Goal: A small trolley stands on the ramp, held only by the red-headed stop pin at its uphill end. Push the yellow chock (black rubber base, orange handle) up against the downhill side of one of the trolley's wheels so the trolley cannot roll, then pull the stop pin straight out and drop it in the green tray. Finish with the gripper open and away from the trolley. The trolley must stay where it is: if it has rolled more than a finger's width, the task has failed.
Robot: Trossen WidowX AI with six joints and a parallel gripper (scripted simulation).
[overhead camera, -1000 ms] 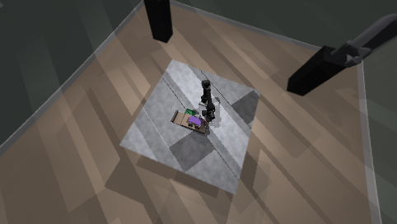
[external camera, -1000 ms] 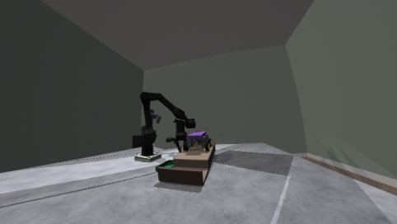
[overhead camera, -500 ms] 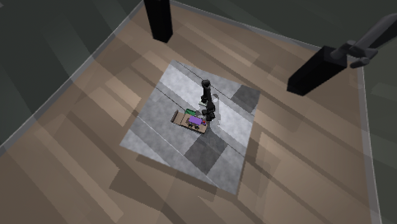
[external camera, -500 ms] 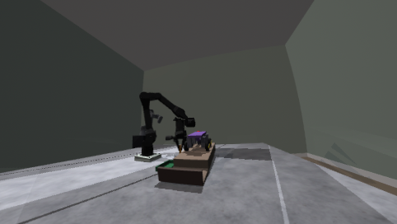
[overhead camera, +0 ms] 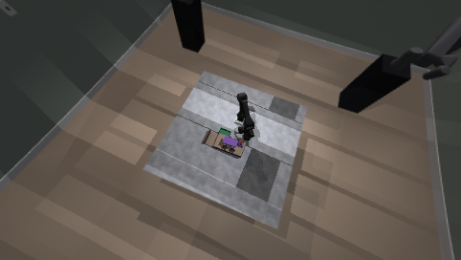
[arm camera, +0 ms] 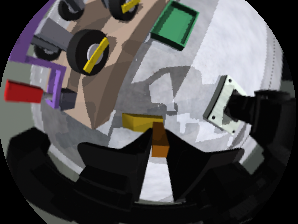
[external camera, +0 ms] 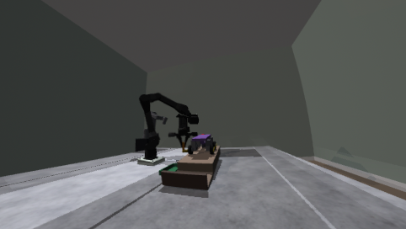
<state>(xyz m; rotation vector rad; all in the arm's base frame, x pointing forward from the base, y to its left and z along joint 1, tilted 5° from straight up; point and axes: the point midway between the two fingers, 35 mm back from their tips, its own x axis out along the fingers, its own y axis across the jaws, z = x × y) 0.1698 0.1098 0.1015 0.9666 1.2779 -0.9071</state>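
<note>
My gripper is shut on the orange handle of the yellow chock. The chock hangs beside the ramp, on the robot's side, apart from the wheels; its black rubber base cannot be made out. The purple trolley stands on the ramp, and its wheels with yellow bars show in the wrist view. The red-headed stop pin sits in the purple bracket at the trolley's uphill end. The green tray is beside the ramp.
The arm's pale base plate stands on the same side of the ramp as the tray. The ramp's low end has a raised brown end wall. The trolley's near wheel is close to the ramp's edge.
</note>
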